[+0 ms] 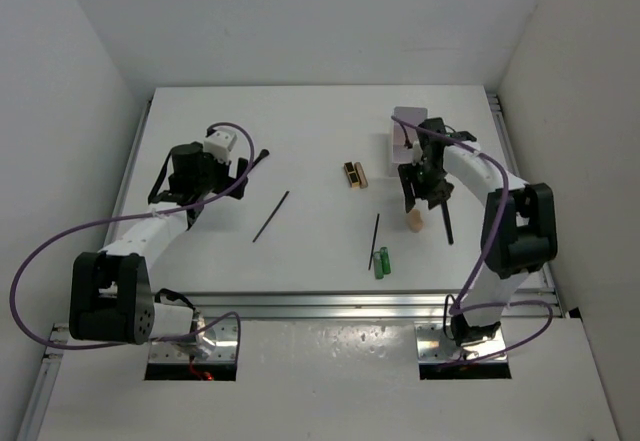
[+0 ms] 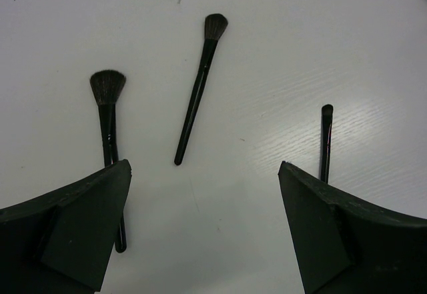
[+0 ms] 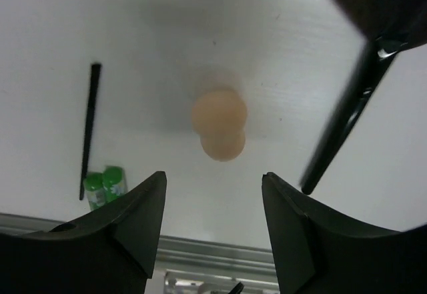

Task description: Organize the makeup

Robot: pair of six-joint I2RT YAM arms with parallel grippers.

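Left gripper (image 2: 205,167) and right gripper (image 3: 213,176) gaped wide — empty.
2 black flared-head brushes (image 2: 197,94) lay ahead of the left; a blurred peach lump (image 3: 219,126) ahead of the right.

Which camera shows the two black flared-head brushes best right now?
Left wrist. Both black flared-head brushes lie sharp on the white table, one partly behind the left hand. Top external hides them partly under the left arm; right wrist shows neither.
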